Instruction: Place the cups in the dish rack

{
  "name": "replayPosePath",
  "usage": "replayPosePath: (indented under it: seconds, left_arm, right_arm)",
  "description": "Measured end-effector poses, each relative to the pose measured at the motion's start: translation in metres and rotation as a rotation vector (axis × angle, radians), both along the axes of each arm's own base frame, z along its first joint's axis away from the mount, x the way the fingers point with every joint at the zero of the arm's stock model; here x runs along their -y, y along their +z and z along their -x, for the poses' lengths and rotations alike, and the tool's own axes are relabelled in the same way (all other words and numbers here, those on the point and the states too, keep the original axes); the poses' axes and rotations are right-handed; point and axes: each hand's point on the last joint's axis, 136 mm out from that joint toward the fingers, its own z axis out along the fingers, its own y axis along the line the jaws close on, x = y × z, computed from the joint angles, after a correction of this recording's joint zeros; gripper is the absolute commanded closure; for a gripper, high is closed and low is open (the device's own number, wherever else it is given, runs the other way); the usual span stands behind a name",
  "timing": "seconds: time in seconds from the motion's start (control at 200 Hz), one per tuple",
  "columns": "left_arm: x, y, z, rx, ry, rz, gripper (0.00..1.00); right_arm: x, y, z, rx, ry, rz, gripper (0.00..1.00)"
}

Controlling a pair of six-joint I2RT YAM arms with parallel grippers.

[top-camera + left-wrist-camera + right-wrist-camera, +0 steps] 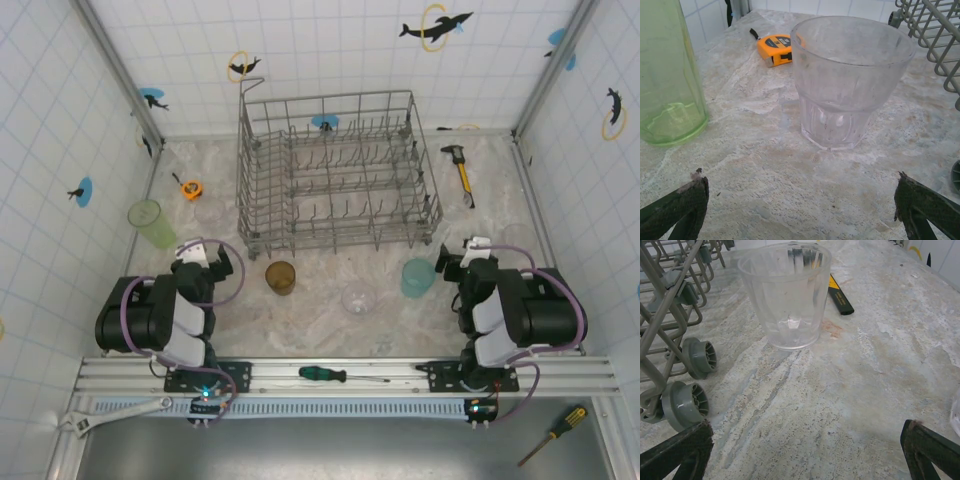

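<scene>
Grey wire dish rack (pixel 338 170) sits at 12 o'clock on the table (pixel 497 205). Off its 6 o'clock side an amber cup (pixel 280 277), a clear cup (pixel 358 299) and a teal cup (pixel 418 277) stand upright. A tall green cup (pixel 150 222) stands at 9 o'clock. The left jaws gape wide, holding nothing, before a frosted tumbler (pixel 850 80). The right jaws are equally wide, facing a ribbed clear cup (pixel 785 295) just beside the rack's wheels (pixel 687 400).

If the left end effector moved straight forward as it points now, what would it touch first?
Probably the clear cup, upright on the table straight ahead of the open left end effector; the green cup stands off to the left.
</scene>
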Motion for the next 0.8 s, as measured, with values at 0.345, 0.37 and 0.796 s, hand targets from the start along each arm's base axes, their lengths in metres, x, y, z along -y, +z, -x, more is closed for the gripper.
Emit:
replayPosePath:
  seconds: [0.345,0.37,0.796]
  left_arm:
    - [0.0,0.0001,0.0,0.0,0.0,0.0,0.02]
    - [-0.0001,0.0001,0.0,0.0,0.0,0.0,0.02]
    - [-0.0001,0.0001,0.0,0.0,0.0,0.0,0.02]
  right_arm:
    - [0.0,0.0001,0.0,0.0,0.0,0.0,0.0]
    - [-0.0001,0.0001,-0.0001,0.0,0.002,-0.002,0.0]
    - [0.0017,0.0029,0.0001,0.006,-0.009,-0.001,0.0]
